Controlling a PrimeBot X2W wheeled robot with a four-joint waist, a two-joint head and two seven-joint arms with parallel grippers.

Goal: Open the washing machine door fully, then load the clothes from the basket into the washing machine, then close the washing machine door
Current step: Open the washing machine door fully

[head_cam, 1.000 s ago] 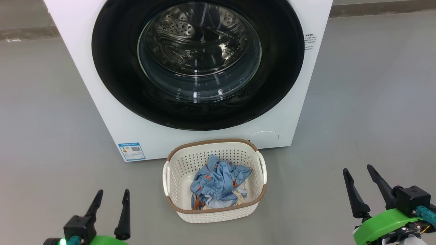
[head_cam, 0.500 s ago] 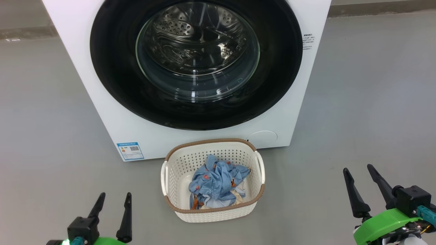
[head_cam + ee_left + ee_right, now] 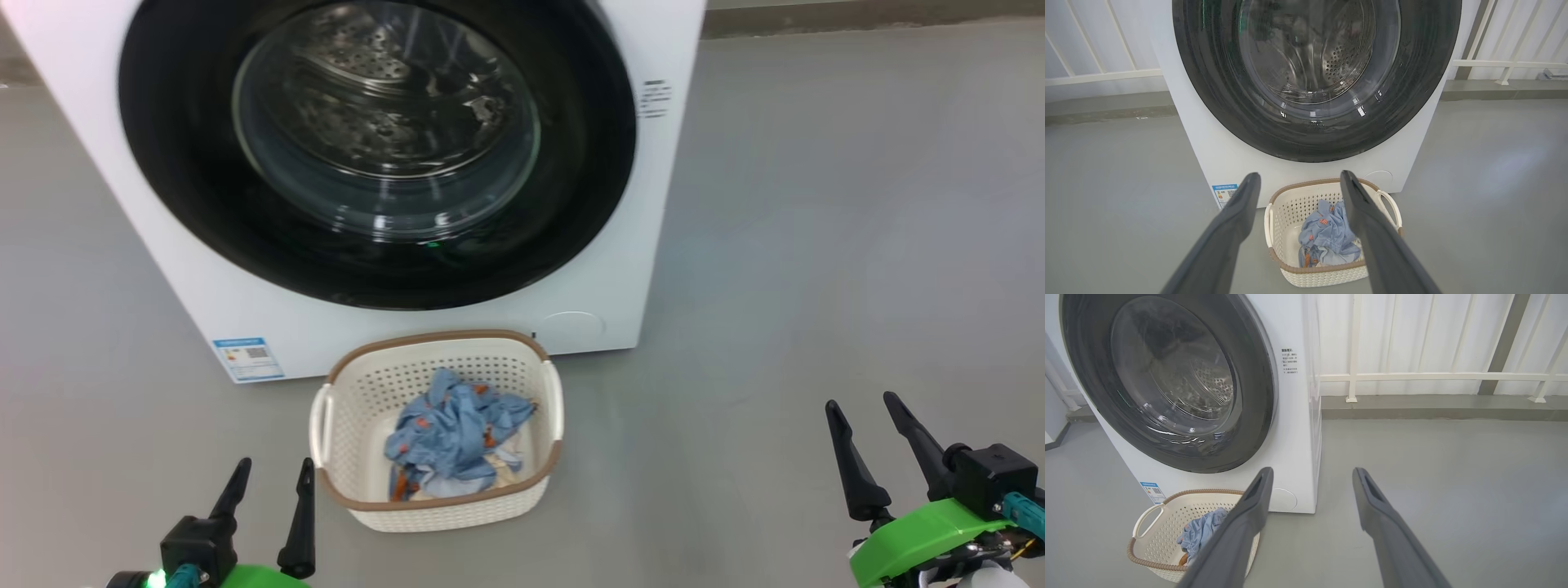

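The washing machine door (image 3: 375,155), round with a wide glossy black rim and a bulging glass window, sits closed against the front of the white washing machine (image 3: 204,286). It takes up the upper left and centre of the head view. The perforated steel drum (image 3: 359,65) shows through the glass. A small blue sticker (image 3: 247,358) marks the machine's lower left corner.

Just below the machine, at lower centre-left, the basket (image 3: 457,514) stands on the grey floor (image 3: 816,245). It is cream perforated plastic with a brown rim. The clothes (image 3: 453,433) lie heaped inside it: crumpled light blue fabric with small orange prints over some white and cream cloth.

The left hand (image 3: 274,464) is at the bottom left, beside the basket. Its two dark fingers are spread wide and hold nothing. The right hand (image 3: 860,402) is at the lower right, well apart from the basket, over bare floor. It too is spread wide and empty.

In the right wrist view, a white railing (image 3: 1433,377) runs across the upper right, behind the machine.
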